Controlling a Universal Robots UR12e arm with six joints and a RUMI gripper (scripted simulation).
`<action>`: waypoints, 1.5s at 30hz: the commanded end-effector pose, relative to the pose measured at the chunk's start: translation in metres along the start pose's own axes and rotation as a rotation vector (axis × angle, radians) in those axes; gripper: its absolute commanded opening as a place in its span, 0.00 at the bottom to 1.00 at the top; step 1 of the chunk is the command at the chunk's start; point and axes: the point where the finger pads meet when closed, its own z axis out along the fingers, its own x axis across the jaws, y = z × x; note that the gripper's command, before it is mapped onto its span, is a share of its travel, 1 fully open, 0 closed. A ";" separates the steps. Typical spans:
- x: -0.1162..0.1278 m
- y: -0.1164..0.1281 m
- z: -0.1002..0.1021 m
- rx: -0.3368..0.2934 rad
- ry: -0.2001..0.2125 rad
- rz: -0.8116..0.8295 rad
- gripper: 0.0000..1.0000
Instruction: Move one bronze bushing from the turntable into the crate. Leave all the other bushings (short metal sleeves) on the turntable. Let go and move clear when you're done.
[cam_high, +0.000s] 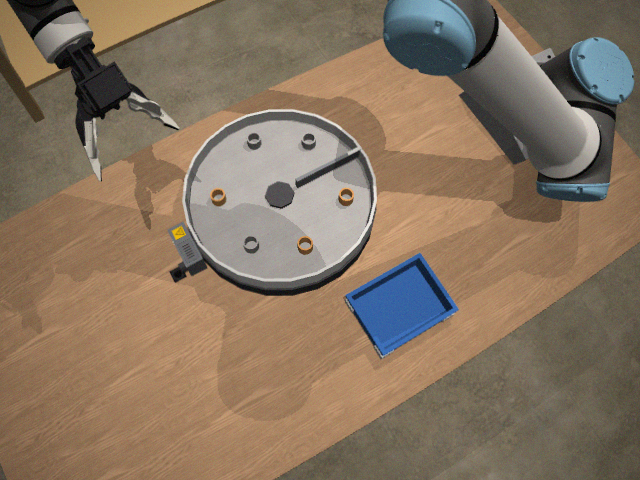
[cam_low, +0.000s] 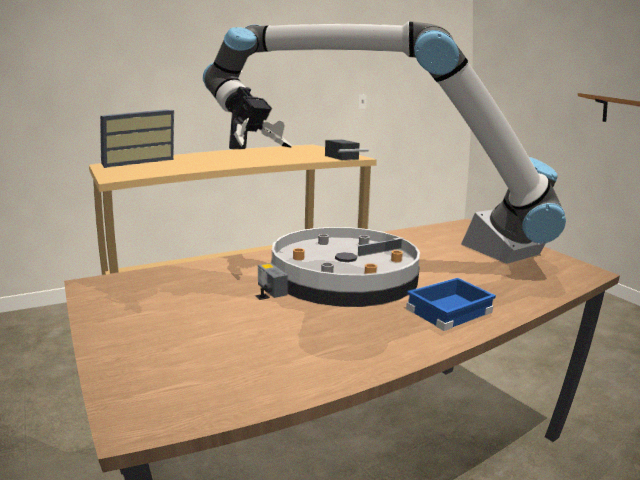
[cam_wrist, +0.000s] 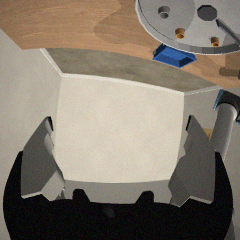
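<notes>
A round grey turntable (cam_high: 279, 200) stands in the middle of the wooden table. On it are three bronze bushings, at the left (cam_high: 218, 196), at the right (cam_high: 345, 195) and at the front (cam_high: 305, 244), and three grey bushings (cam_high: 253, 140) (cam_high: 308, 140) (cam_high: 251, 243). A dark bar (cam_high: 327, 167) runs from the hub to the rim. The blue crate (cam_high: 401, 303) is empty, to the front right of the turntable. My gripper (cam_high: 136, 149) is open and empty, high above the table's far left side, well away from the turntable. In the wrist view its fingers stand wide apart.
A small grey control box (cam_high: 185, 246) with a yellow warning label sits against the turntable's left front rim. The arm's base (cam_low: 504, 240) is mounted at the table's right rear. A side table (cam_low: 232, 160) behind holds a slatted rack (cam_low: 136, 136) and a dark box (cam_low: 341, 148).
</notes>
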 end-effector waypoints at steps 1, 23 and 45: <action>0.000 0.001 -0.001 0.001 0.000 -0.001 1.00; 0.001 0.001 0.000 0.004 0.001 0.002 1.00; 0.053 0.004 0.028 0.152 0.058 0.164 1.00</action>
